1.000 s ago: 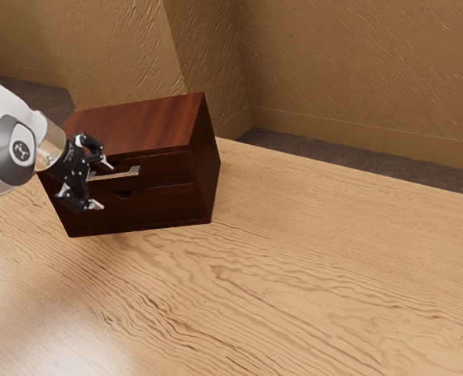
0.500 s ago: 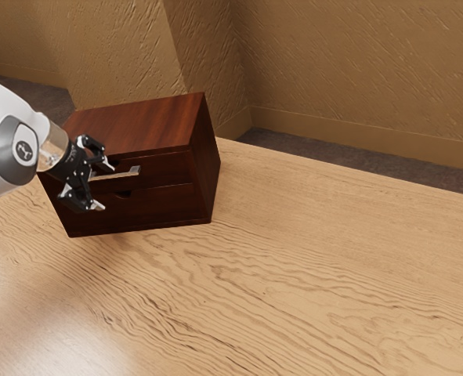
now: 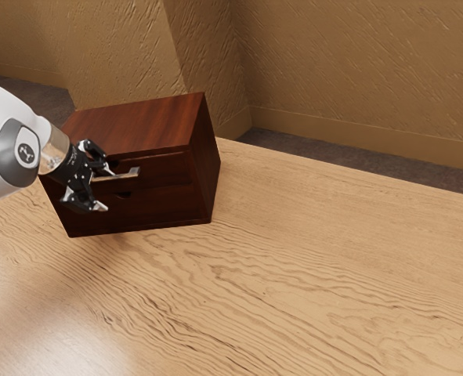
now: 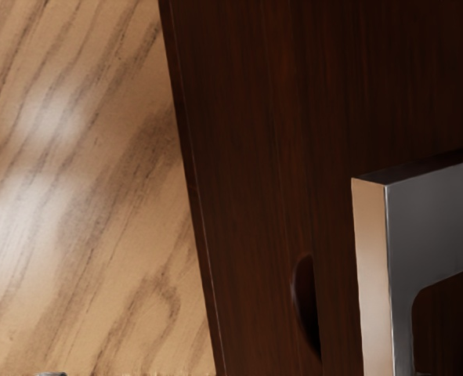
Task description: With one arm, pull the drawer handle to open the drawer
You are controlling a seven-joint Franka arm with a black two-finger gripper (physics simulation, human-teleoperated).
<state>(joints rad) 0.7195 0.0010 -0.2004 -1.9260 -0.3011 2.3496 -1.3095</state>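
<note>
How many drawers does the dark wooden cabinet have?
2. The upper drawer carries the metal handle; the lower drawer, directly beneath, has a dark notch. The gripper covers part of the front, so another could be hidden.

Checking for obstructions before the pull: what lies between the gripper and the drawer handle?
Nothing: in the exterior view the open gripper is right at the silver handle, no object between.
</note>
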